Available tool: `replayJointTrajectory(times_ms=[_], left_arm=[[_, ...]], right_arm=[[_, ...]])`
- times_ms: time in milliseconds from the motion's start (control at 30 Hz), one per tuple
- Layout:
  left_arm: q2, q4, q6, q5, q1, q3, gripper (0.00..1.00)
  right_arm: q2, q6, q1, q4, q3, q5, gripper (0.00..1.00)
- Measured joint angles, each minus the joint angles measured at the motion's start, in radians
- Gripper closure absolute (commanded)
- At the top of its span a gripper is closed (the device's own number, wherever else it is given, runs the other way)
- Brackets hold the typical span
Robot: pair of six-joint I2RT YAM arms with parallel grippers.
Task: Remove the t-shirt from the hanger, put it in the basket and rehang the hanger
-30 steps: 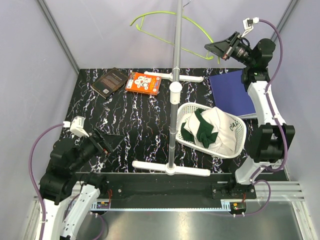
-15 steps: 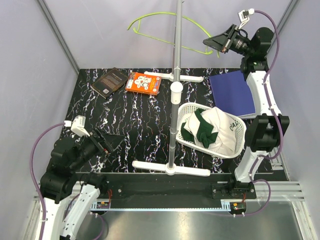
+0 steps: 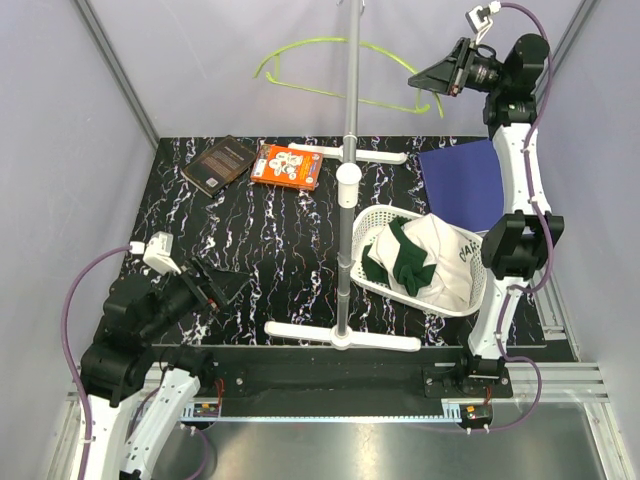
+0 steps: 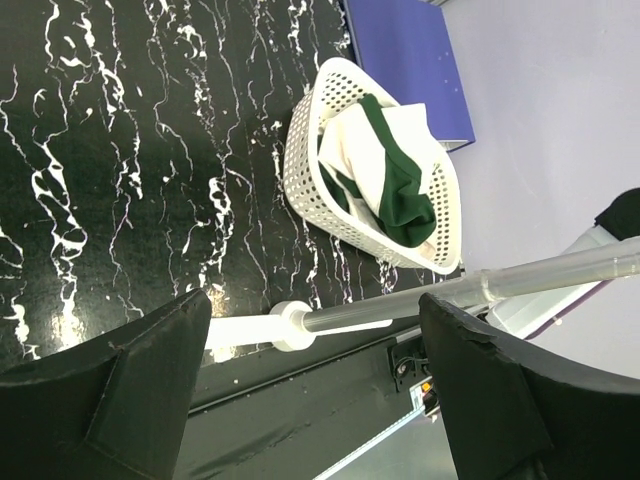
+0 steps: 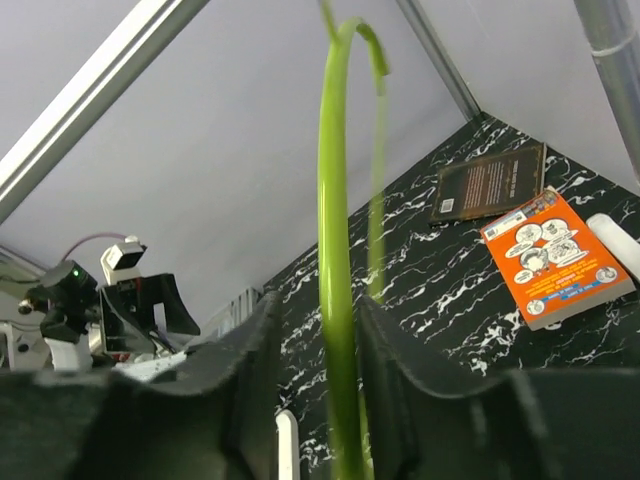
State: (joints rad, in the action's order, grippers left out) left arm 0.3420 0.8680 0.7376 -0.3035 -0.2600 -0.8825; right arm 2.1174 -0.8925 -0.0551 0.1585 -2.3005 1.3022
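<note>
- Black fingers of the left gripper (image 3: 228, 285) stand wide apart and hold nothing. It is raised well above the near left corner of the dark marbled table (image 3: 290, 240).
- On the right side, a little further in, a white perforated basket (image 3: 400, 293) rests on the table just right of the grey stand pole (image 3: 350, 120).
- The t-shirt (image 3: 440, 255) lies crumpled inside that basket, cream body uppermost and green sleeves folded across it. It is well apart from the hanger (image 5: 335, 250), so the shirt appears to be already off.
- Beyond the basket lies a blue folder (image 3: 465, 185). At the far left edge are an orange book (image 3: 288, 165) and a dark book (image 3: 220, 162).
- Furthest and highest, the lime-green hanger hangs bare at the top of the pole, its long axis running left to right.
- The right gripper (image 3: 420, 80) is raised to the hanger's right end, and its narrowly parted fingers straddle the thin arm.
- The wrist view shows a gap between the wire and the left finger, so the jaws look loose around it, not pinching.
- The wire sits between the right arm's fingers and runs away to that gripper's left. Judging from this, the right arm would clear it by backing off to the right. The left arm is too low to help.
</note>
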Motion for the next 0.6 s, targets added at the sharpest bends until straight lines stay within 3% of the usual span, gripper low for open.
replayJointTrajectory(times_ms=[67, 100, 333, 433, 600], left_arm=[[0.000, 0.007, -0.005, 0.000, 0.000, 0.000, 0.11], [0.001, 0.008, -0.007, 0.000, 0.000, 0.000, 0.11], [0.015, 0.011, -0.018, 0.000, 0.000, 0.000, 0.11], [0.016, 0.015, -0.027, 0.000, 0.000, 0.000, 0.11], [0.012, 0.016, -0.040, 0.000, 0.000, 0.000, 0.11]], right_arm=[[0.011, -0.011, -0.005, -0.007, -0.018, 0.015, 0.32], [0.011, -0.010, -0.009, -0.017, -0.016, 0.025, 0.01], [-0.042, 0.040, -0.024, -0.154, 0.104, -0.030, 0.00], [-0.062, 0.164, -0.026, -0.387, 0.084, -0.135, 0.00], [-0.061, 0.437, -0.026, -0.893, -0.179, -0.517, 0.00]])
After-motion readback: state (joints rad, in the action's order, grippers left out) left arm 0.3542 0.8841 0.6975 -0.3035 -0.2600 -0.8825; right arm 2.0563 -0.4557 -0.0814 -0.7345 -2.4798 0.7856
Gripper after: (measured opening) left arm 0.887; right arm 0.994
